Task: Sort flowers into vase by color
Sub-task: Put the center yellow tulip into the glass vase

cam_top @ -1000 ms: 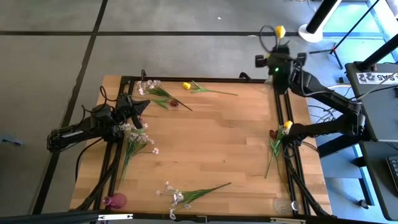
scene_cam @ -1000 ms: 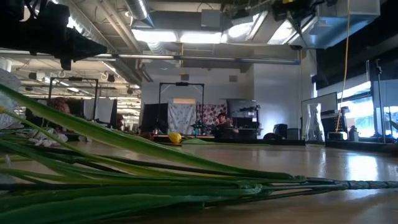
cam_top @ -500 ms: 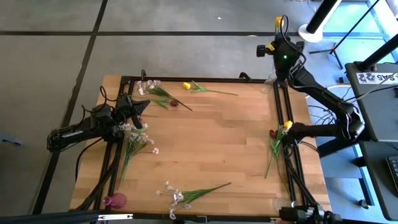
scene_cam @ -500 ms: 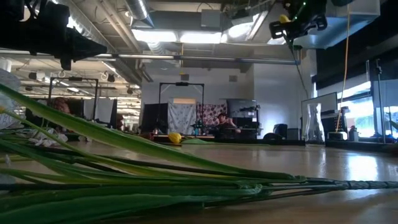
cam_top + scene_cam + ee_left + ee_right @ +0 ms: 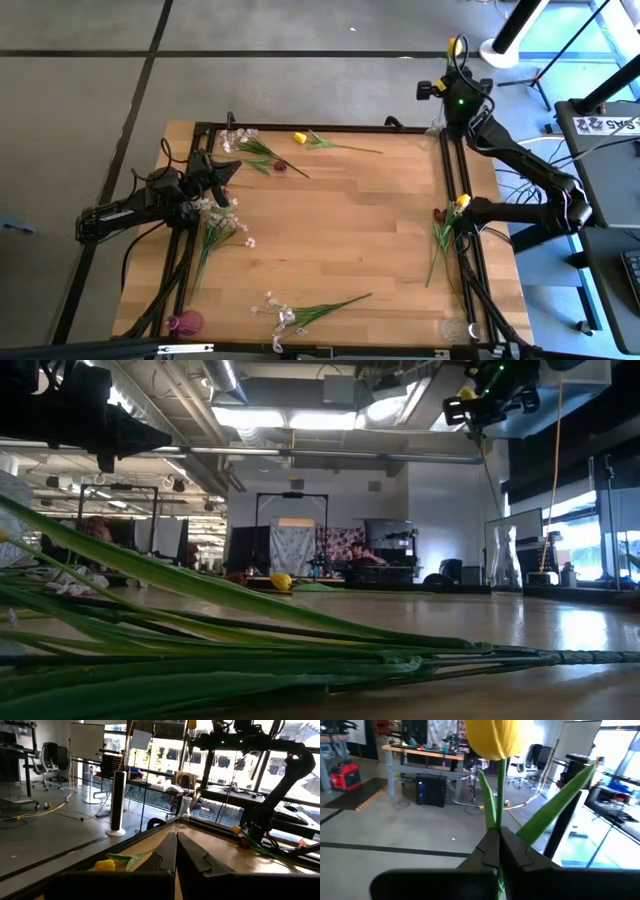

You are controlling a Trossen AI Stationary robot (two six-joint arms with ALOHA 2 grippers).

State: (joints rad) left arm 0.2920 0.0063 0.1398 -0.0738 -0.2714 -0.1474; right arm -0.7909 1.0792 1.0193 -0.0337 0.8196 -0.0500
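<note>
No writing can be read; the left end effector (image 5: 224, 170) rests fingers together over the desk (image 5: 340, 240), white-pink sprays (image 5: 222, 228) just beside it; the right end effector (image 5: 497, 837), raised beyond the desk's far corner, is clamped on a yellow tulip (image 5: 492, 737) with green stem and leaf

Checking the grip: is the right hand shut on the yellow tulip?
Yes, the right hand is shut on the yellow tulip; its stem is pinched between the fingers.
</note>
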